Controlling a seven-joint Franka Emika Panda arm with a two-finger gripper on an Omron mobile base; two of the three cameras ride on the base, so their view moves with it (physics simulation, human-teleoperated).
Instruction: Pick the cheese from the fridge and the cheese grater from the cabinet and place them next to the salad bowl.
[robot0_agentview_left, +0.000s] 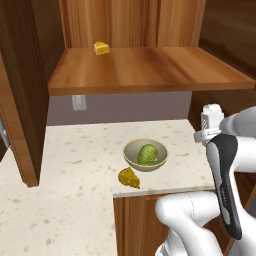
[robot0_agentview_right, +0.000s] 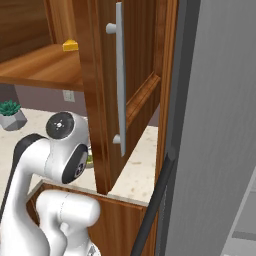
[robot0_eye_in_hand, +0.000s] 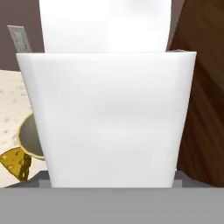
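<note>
The salad bowl (robot0_agentview_left: 145, 155), beige with a green ball in it, sits on the speckled counter (robot0_agentview_left: 75, 165). The dull golden cheese (robot0_agentview_left: 129, 178) lies just in front of it, to the left. In the hand view the bowl's rim (robot0_eye_in_hand: 27, 139) and the cheese (robot0_eye_in_hand: 15, 162) show at the lower left. The pale cheese grater (robot0_agentview_left: 212, 117), with a grey perforated side, hangs off the counter's right end at my arm's tip. My gripper (robot0_agentview_left: 209, 134) is shut on it. The grater (robot0_eye_in_hand: 109, 118) hides my fingertips in the hand view. The cabinet (robot0_agentview_left: 145, 70) stands open; the fridge (robot0_agentview_right: 220, 125) is at the right.
A brighter yellow wedge (robot0_agentview_left: 101, 48) lies at the back of the cabinet shelf. The open wooden door with its long grey handle (robot0_agentview_right: 119, 75) stands between my arm and the fridge. A wall outlet (robot0_agentview_left: 78, 102) and a small potted plant (robot0_agentview_right: 11, 114) are at the back.
</note>
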